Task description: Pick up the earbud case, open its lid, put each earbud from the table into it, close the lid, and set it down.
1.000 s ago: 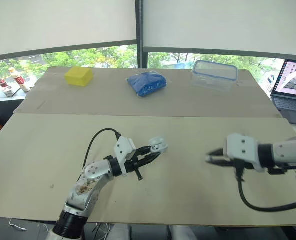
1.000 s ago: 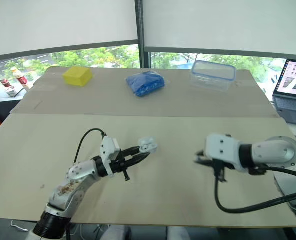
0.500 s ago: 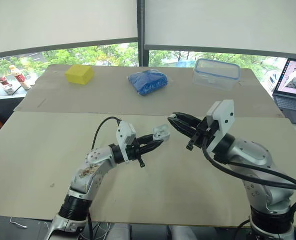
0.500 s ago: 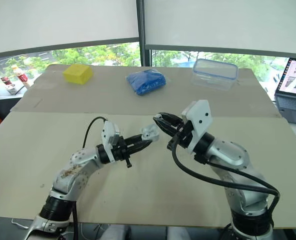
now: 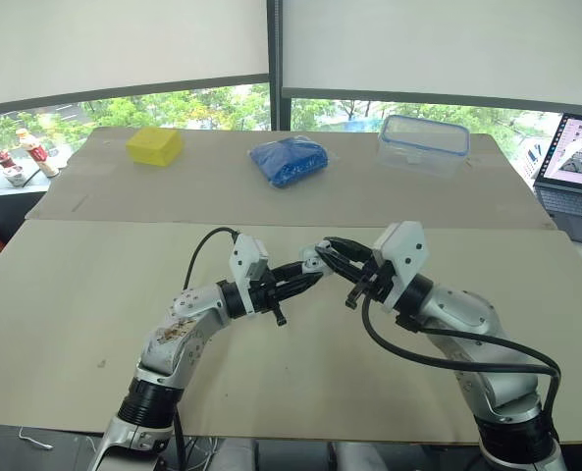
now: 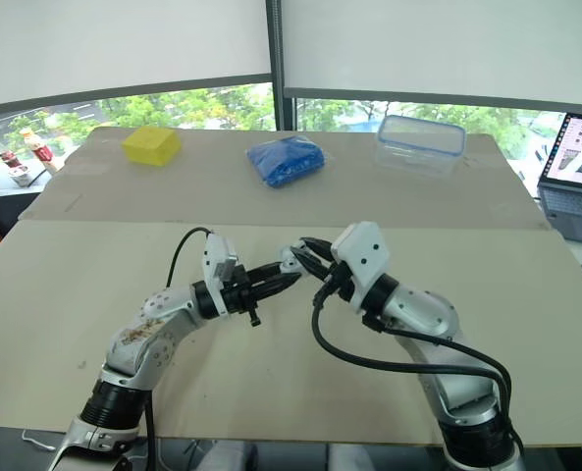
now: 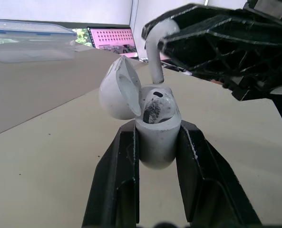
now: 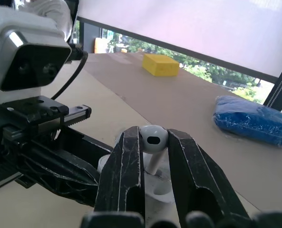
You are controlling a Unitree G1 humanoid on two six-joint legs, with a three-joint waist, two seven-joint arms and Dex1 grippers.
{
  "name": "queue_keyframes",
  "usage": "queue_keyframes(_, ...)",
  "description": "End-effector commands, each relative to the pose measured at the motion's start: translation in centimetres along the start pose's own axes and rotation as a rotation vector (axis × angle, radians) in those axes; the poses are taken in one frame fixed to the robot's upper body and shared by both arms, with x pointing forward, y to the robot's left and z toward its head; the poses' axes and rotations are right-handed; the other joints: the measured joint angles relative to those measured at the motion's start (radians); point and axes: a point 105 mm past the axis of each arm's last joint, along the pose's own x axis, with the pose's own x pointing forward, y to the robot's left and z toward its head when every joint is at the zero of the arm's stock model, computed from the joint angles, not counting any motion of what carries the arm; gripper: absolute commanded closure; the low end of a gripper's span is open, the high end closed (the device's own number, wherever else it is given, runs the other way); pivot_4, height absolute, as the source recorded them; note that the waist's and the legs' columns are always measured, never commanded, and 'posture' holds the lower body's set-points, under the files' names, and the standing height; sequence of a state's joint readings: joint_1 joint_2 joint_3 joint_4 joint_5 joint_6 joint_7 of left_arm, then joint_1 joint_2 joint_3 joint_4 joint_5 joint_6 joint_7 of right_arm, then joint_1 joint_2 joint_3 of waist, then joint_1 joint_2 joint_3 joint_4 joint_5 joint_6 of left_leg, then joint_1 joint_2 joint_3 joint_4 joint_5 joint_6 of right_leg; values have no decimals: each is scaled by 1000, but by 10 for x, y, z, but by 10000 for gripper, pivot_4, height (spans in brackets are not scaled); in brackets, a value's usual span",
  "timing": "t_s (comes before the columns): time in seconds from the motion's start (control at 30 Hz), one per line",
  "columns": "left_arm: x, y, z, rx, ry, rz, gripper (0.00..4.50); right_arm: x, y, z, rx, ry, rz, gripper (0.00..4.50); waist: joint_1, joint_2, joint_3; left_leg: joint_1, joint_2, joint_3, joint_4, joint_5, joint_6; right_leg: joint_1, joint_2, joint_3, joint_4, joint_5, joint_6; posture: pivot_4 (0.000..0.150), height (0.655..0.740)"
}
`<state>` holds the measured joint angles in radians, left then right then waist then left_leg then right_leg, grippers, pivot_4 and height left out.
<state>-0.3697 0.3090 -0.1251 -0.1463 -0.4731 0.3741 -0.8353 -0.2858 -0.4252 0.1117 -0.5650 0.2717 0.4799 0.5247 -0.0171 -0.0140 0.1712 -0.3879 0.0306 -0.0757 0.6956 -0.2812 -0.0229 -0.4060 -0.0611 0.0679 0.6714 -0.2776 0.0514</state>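
Over the middle of the pale beige surface (image 5: 75, 294) the two hands meet tip to tip. The left hand (image 5: 308, 274) has its two black fingers (image 7: 126, 156) pinching a small white glossy earbud case (image 7: 157, 137) by its sides, holding it upright. The case's rounded lid (image 7: 118, 90) is swung open to one side. One white earbud (image 7: 155, 105) sits inside the case, its top showing above the rim. The right hand (image 5: 334, 256) reaches in from the other side, fingers pressed on the head of a second white earbud (image 8: 152, 137). This earbud's stem points down at the open case and ends just above the rim, beside the seated earbud. Along the far edge of the surface lie a yellow rectangular block (image 5: 154, 147) toward the left corner, a crumpled blue bag (image 5: 289, 161) near the middle, and a clear plastic box with a blue-rimmed lid (image 5: 421, 143) toward the right. An open laptop (image 5: 575, 162) stands beyond the right edge.
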Motion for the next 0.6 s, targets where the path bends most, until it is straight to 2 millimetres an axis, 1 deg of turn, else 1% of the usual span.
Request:
queue_keyframes(0.03,1,-1,13,37,-41,-13,39312,-2,0,1,-58,-11,4,41444,0,0,0,0,0,0,0,0,0,0,0,0,0,0,0,1500,6859)
queue_keyframes(0.27,-1,-2,13,49,-38,-24,39312,-2,-1,-4,-128,8,3,41444,-1,0,0,0,0,0,0,0,0,0,0,0,0,0,0,1500,6859)
queue_keyframes(0.47,-1,-4,13,61,-42,-34,39312,-2,3,-9,-120,35,30,41444,-1,0,0,0,0,0,0,0,0,0,0,0,0,0,0,1500,6859)
queue_keyframes(0.53,-1,-5,13,76,-38,-45,39312,-3,5,-7,-67,32,33,30743,-1,0,0,0,0,0,0,0,0,0,0,0,0,0,0,1500,6859)
queue_keyframes(0.6,-1,-6,12,86,-32,-53,39312,-5,4,-4,-28,38,34,24028,0,0,0,0,0,0,0,0,0,0,0,0,0,0,0,1500,6859)
